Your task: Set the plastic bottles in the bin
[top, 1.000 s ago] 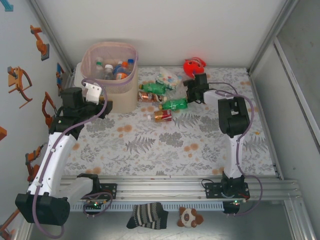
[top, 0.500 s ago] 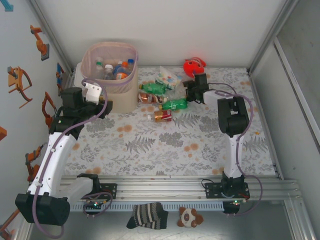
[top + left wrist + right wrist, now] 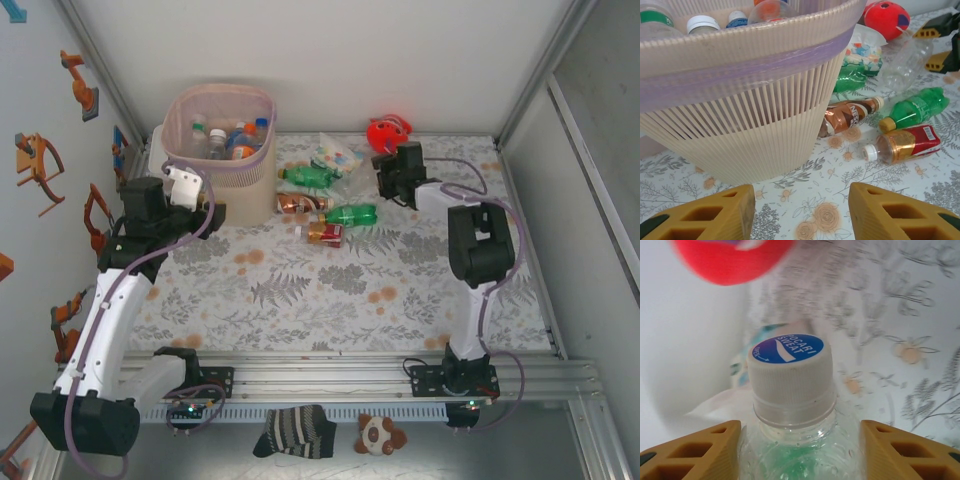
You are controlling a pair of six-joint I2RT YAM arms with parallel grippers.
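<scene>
**A:** What has the right gripper [image 3: 800, 440] got?

**B:** Its yellow fingers [image 3: 695, 450] pinch a clear plastic bottle with a white, blue-printed cap [image 3: 790, 360] at the shoulders, cap poking out past the tips. Holding it below the neck should stop it sliding free on the way over.

**A:** Is it off the table?

**B:** I can't tell, because the background there is blurred. From above, the right arm is stretched to the far side with the elbow bent high and the wrist just near of the red round toy [image 3: 388, 131].

**A:** And the left gripper [image 3: 801, 192]?

**B:** Its fingers are spread with nothing between them. It hovers beside the near wall of the tall pale pink ribbed plastic bin [image 3: 740, 125] at the far left. I'd guess it is parked below the rim to leave the opening free.

**A:** The other bottles?

**B:** Several are inside the bin. On the floral tablecloth [image 3: 330, 290] between the bin and the right gripper lie two green bottles [image 3: 920, 107], a brown-labelled bottle [image 3: 850, 115] and a red-labelled bottle [image 3: 907, 145].
</scene>
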